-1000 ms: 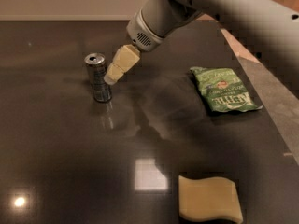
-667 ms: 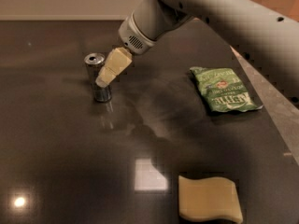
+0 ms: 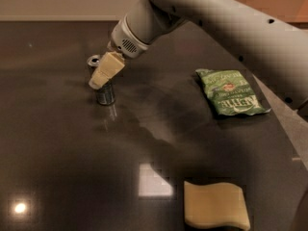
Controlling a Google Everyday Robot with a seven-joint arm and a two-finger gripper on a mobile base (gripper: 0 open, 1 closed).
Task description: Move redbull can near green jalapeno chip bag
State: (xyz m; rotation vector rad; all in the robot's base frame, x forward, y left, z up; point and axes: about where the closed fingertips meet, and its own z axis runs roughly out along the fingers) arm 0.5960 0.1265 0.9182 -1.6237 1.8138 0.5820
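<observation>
Within the last second the pincer (image 3: 104,74) had shifted left onto the upper half of the can (image 3: 105,95); whether it was clamped there I could not tell. The can stood upright at far left on the tabletop (image 3: 67,167), well apart from the bag (image 3: 232,92) lying at right, so the carry likely remained. What either held was hidden.

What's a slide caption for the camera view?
Claw at the upright can on a dark table; green chip bag lies apart, yellow sponge nearer the camera.
</observation>
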